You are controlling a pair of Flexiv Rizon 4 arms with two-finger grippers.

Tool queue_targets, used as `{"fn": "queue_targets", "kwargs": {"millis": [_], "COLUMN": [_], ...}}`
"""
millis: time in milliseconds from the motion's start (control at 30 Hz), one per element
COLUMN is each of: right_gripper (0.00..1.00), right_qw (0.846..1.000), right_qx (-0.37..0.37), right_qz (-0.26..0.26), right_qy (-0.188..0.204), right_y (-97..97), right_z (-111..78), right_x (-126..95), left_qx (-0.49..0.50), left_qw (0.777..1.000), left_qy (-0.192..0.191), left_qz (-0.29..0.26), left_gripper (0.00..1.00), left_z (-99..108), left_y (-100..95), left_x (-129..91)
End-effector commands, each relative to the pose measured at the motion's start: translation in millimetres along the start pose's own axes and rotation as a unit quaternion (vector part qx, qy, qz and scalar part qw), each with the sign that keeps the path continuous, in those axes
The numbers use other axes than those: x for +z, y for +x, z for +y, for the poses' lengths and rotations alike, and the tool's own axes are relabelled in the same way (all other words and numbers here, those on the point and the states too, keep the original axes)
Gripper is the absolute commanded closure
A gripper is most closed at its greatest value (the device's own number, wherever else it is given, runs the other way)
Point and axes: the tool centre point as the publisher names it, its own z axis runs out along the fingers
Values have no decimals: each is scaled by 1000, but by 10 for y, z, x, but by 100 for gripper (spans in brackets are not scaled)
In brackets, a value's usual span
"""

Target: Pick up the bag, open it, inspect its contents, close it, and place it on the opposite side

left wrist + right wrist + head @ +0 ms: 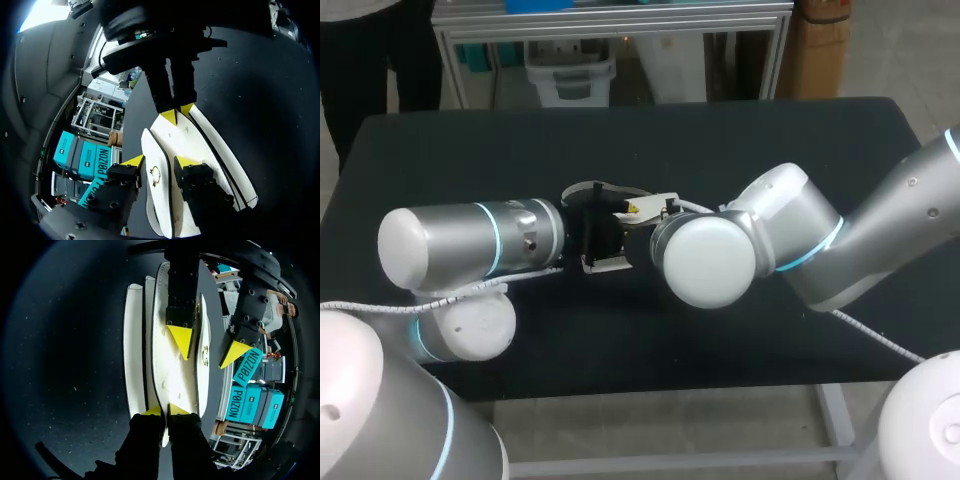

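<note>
- 2 arms meet over the middle of the black table (720,140): the left arm (470,240) comes in from the left, the right arm (800,230) from the right.
- 1 white bag (200,150) sits between them at the table's centre, lengthwise from one gripper to the other. From the head view it is mostly hidden by the 2 wrists.
- The left gripper (159,162) is spread. Its 2 yellow tips straddle the bag's flap (201,330), which stands away from the white body.
- 1 left fingertip (181,340) lies over the bag's white inner face. The other is on the far side of the flap, apart from it with a dark gap showing.
- 1 small metal fitting (155,175) sits on the flap, between the left fingers.
- The right gripper (165,410) is pressed together, its 2 tips pinching a thin edge of the bag at the end opposite the left gripper.
- Whether the bag rests on the table or is held just above it, I cannot tell.
</note>
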Motion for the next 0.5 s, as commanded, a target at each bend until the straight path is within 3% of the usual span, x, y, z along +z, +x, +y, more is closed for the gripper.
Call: {"fn": "queue_targets", "kwargs": {"millis": [33,233,500], "right_gripper": [100,100,100], "right_qw": [1000,1000,1000], "right_qx": [0,0,0], "right_qz": [-1,-1,-1], "right_qy": [3,3,3], "right_y": [10,10,10], "right_z": [23,23,23], "right_x": [24,24,24], "left_qx": [-1,-38,-83], "left_qw": [999,997,988], "left_qy": [39,70,129], "left_qz": [-6,-2,15], "left_gripper": [16,20,11], "left_z": [64,104,155], "left_y": [2,-74,-209], "left_x": [-101,-191,-352]}}
